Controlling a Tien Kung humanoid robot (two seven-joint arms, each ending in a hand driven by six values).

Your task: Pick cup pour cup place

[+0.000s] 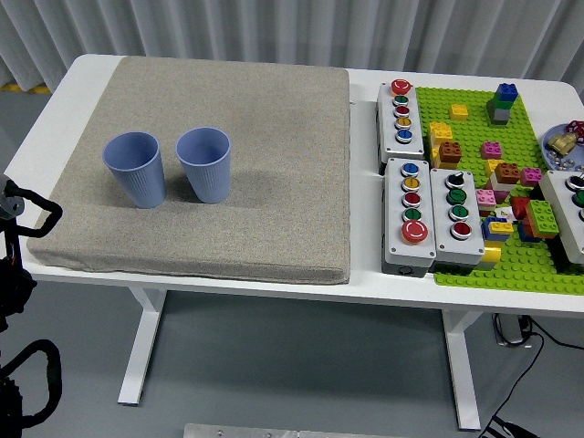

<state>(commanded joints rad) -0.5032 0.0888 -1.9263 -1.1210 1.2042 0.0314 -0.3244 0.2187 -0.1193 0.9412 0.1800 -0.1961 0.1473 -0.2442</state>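
Two blue ribbed cups stand upright side by side on the left part of a grey fabric mat (274,137): the left cup (135,170) and the right cup (203,164). They are close together and I cannot tell if they touch. I cannot see anything inside either cup. My left arm (13,265) hangs at the picture's left edge, below the table's near edge and left of the mat, away from the cups. Its hand does not show clearly. My right arm is out of view.
Right of the mat stand three button boxes (402,114) (409,214) (456,216). A green baseplate (511,265) with several loose bricks lies at the far right, with another box (570,214) at the right edge and a small dish (564,146) behind it.
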